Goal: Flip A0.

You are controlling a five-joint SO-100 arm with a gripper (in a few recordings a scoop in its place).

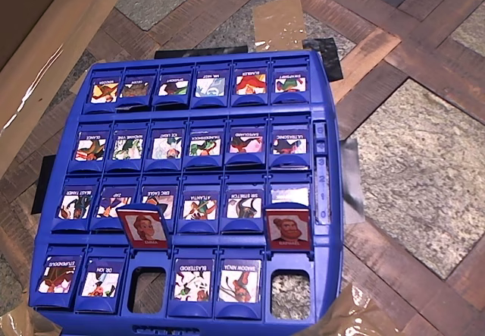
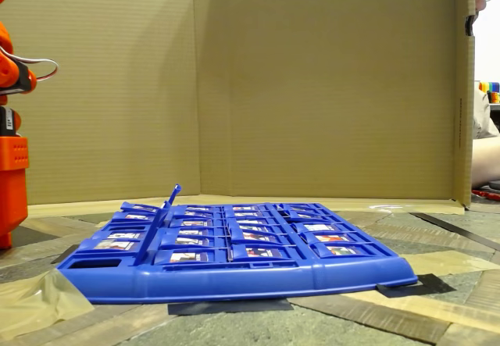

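A0 [image 1: 59,274] sits at the bottom-left corner of the blue board [image 1: 322,86] in the overhead view, lying flat, "STUPENDOUS" face up. Judging by that, the flip looks done. Orange arm [image 2: 11,112] stands beside the board; tool state: cannot tell.

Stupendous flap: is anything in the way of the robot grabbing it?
Nothing visible is. In the overhead view the STUPENDOUS flap lies flat and uncovered in the bottom-left corner of the board, beside the DR. ION flap. The nearest raised red flap stands further right, past DR. ION.
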